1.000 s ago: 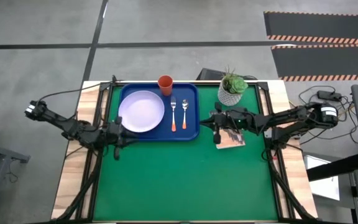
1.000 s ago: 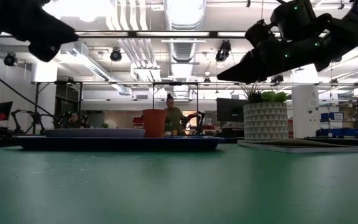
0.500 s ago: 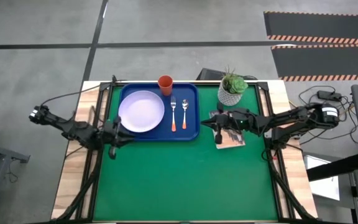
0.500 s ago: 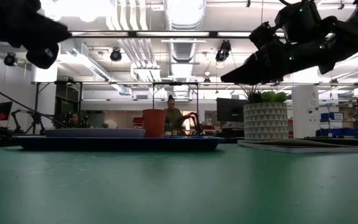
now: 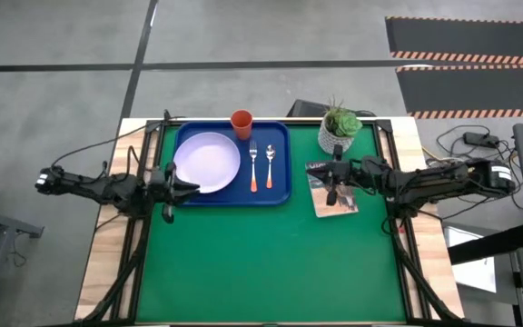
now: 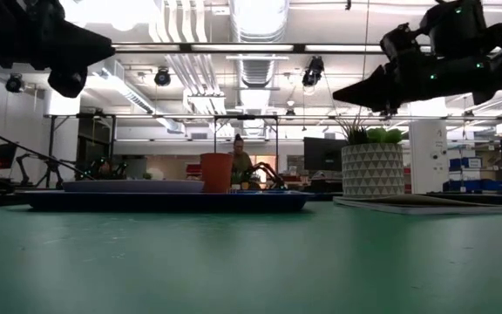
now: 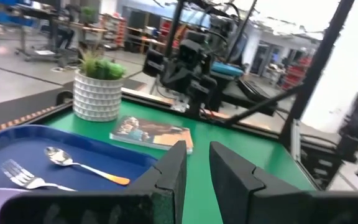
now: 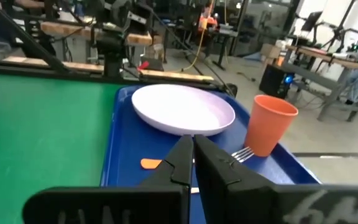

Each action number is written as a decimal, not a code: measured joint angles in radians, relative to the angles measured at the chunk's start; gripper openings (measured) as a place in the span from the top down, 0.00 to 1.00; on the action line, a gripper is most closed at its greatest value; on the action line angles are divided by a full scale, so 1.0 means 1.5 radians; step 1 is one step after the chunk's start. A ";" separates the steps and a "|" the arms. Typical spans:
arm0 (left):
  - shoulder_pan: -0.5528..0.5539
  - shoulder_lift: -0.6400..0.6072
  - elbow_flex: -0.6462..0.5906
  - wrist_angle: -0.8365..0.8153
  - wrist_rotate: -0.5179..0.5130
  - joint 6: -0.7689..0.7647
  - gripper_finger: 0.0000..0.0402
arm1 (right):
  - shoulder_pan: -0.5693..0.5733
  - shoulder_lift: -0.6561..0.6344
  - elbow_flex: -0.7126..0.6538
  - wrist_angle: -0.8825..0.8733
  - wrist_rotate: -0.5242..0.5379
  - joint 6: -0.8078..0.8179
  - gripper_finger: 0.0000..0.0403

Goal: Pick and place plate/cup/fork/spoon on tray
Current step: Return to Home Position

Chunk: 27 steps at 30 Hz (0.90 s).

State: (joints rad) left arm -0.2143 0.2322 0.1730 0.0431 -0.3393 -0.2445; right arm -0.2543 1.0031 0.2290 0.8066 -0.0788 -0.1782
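Observation:
The blue tray [image 5: 281, 186] lies at the table's far middle. On it rest the lavender plate [image 5: 207, 162], the orange-red cup [image 5: 241, 121] upright at the far rim, the fork [image 5: 253, 163] and the spoon [image 5: 270, 163], side by side. My left gripper [image 5: 192, 186] hovers at the tray's near left corner above the table, its fingers a narrow gap apart [image 7: 194, 165], empty. My right gripper [image 5: 327, 179] hovers over the booklet [image 5: 336, 198], right of the tray, shut and empty [image 8: 193, 146].
A white pot with a green plant [image 5: 339, 130] stands at the far right, behind the booklet. The green mat [image 5: 261, 263] stretches from the tray to the near edge. People and benches show in the room beyond the table [image 6: 238, 161].
My right gripper has drawn back from the tray toward the table's right edge and risen a little. My left arm has hardly moved, and its gripper still points level toward the table's right, at the tray's near left corner. The tableware has stayed where it was.

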 joint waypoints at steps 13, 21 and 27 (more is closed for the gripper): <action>0.053 -0.043 0.000 -0.093 0.054 0.011 0.86 | 0.000 -0.081 -0.048 0.011 -0.002 -0.021 0.98; 0.054 -0.110 0.000 -0.180 0.057 0.011 0.86 | -0.001 -0.106 -0.069 0.010 -0.002 -0.023 0.98; 0.055 -0.152 -0.001 -0.215 0.052 0.010 0.86 | -0.001 -0.125 -0.080 0.010 0.000 -0.028 0.98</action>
State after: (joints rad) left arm -0.1319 0.0044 0.1711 -0.2789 -0.2618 -0.2290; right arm -0.2558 0.8154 0.1097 0.8211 -0.0784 -0.2207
